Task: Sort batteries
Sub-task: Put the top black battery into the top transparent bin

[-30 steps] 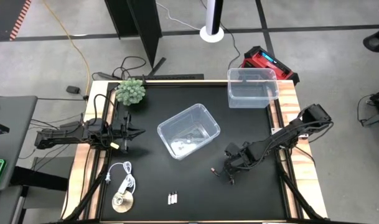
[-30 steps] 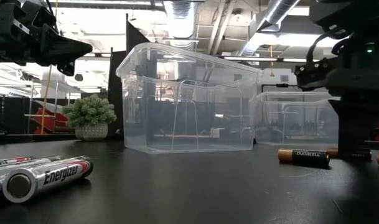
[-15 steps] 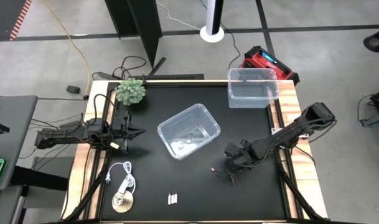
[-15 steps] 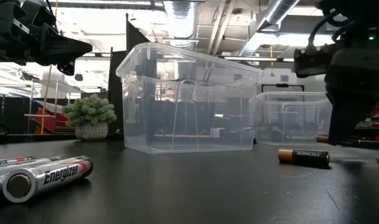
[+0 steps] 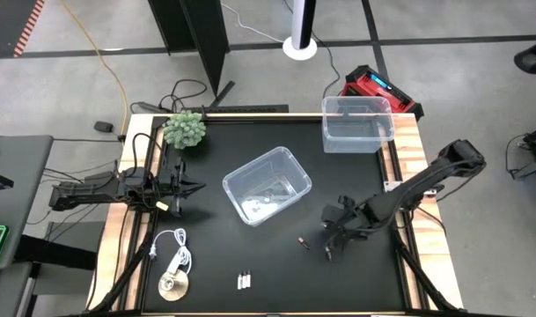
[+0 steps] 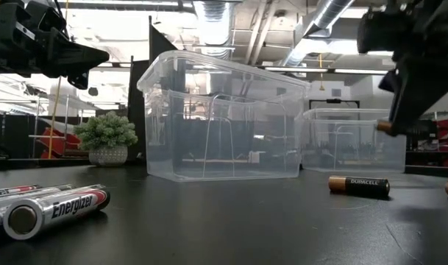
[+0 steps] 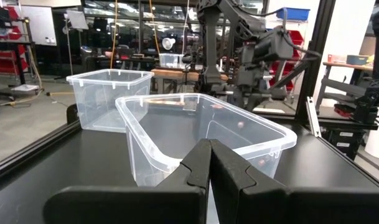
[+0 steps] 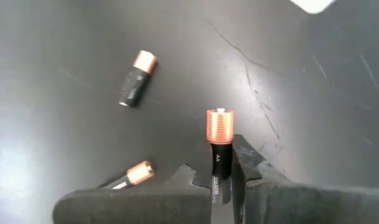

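My right gripper [image 5: 330, 248] hangs above the table's right near part, shut on a dark battery [image 8: 218, 158] with a copper end. Two more dark copper-ended batteries [image 8: 136, 78] [image 8: 130, 175] lie on the table under it; one reads Duracell [image 6: 360, 185]. Three silver batteries [image 5: 243, 281] lie on their sides near the near edge, and show large in the low view [image 6: 54, 210]. My left gripper [image 5: 200, 187] waits shut above the table's left side, facing the middle clear bin [image 5: 266, 185]. My right gripper pinches the dark battery's body [image 8: 217, 169] between its two fingers, which lie along the battery. The copper end [image 8: 219, 126] sticks out past the fingertips. The battery is lifted clear of the table and points slantwise down, its copper end [image 6: 384, 126] lowest.
A second clear bin [image 5: 357, 123] stands at the far right corner. A small potted plant [image 5: 185, 129] sits at the far left corner. A white coiled cable with a round disc [image 5: 172, 264] lies near the left near corner. Bare black table lies between the bins and the batteries.
My right gripper has risen from the table with the dark battery in its fingers and has shifted slightly toward the right edge. The battery has gone from lying on the table to lifted clear. The other batteries have stayed where they were.
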Motion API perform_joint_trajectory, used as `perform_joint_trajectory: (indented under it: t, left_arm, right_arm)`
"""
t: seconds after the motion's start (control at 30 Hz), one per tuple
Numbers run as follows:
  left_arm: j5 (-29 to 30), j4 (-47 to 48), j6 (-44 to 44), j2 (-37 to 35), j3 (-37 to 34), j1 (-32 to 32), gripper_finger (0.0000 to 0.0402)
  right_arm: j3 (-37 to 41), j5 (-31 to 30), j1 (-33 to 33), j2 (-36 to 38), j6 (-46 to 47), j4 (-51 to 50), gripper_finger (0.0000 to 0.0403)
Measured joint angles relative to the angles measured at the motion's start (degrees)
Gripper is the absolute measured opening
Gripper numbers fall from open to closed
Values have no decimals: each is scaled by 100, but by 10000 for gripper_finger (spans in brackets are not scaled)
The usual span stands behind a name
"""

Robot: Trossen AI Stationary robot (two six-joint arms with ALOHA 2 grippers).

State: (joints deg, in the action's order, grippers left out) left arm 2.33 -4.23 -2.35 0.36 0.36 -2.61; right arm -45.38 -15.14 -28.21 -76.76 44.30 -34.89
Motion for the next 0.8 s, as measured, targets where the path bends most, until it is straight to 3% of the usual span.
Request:
perform_joint_trajectory:
  t: [0.13,0.47,0.67,0.8]
  left_arm:
    - [0,0,-2,0,0,0,4]
    - [0,2,-4,0,0,0,4]
    - [0,-2,-5,0,2,0,4]
    - [1,-62,-7,-1,1,0,4]
  right_arm:
    - [-1,-65,4,337,-390,81,21]
    - [-10,-2230,639,1689,-1290,62,21]
    - [-10,-3198,1756,2157,-1579,-65,21]
    - [-10,-3315,2897,2171,-1592,-49,21]
